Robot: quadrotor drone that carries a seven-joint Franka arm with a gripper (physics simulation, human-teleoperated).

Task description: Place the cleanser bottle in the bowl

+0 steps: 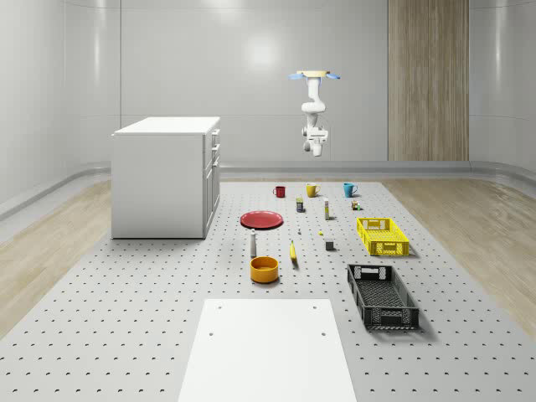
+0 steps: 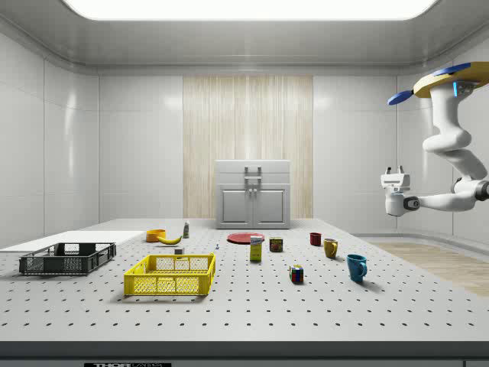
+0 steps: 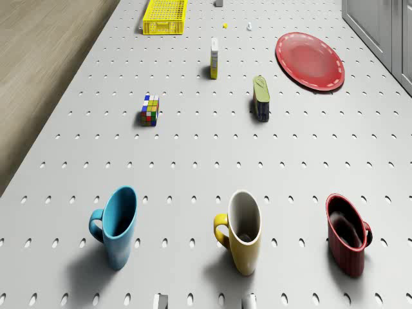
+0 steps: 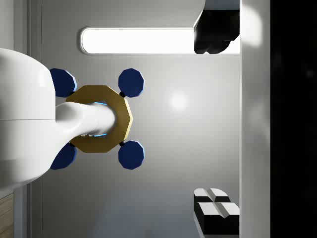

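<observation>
Your cleanser bottle (image 1: 253,243) stands up straight on the big grey table (image 1: 126,318). It is just beside the orange bowl (image 1: 264,269), not in it. The bottle is on the bowl's far side, between the bowl and the red plate (image 1: 261,219). From the side you can see the bottle (image 2: 186,229) and the bowl (image 2: 156,235) close together, with the banana (image 2: 169,239) next to them.

A little farther off, on the whole-scene view's right, sit the yellow basket (image 1: 382,236) and the black basket (image 1: 382,295). A flat white sheet (image 1: 266,352) lies at the near end of the table. A white cupboard (image 1: 166,176) stands on the whole-scene view's left.

Past the plate there is a row of three cups: the red cup (image 1: 280,191), the yellow cup (image 1: 311,190) and the blue cup (image 1: 349,189). The drone's own camera looks down on these cups and on a small colour cube (image 3: 150,111).

Your drone (image 1: 315,75) hovers high in the air above the far end of the table, behind the row of cups and well away from the bottle. The arm hangs down from it and bends. The gripper (image 2: 395,171) is up in the air too, and it points up. The wrist camera looks up at the underside of the drone (image 4: 99,119). The jaws are spread wide apart and hold nothing.
</observation>
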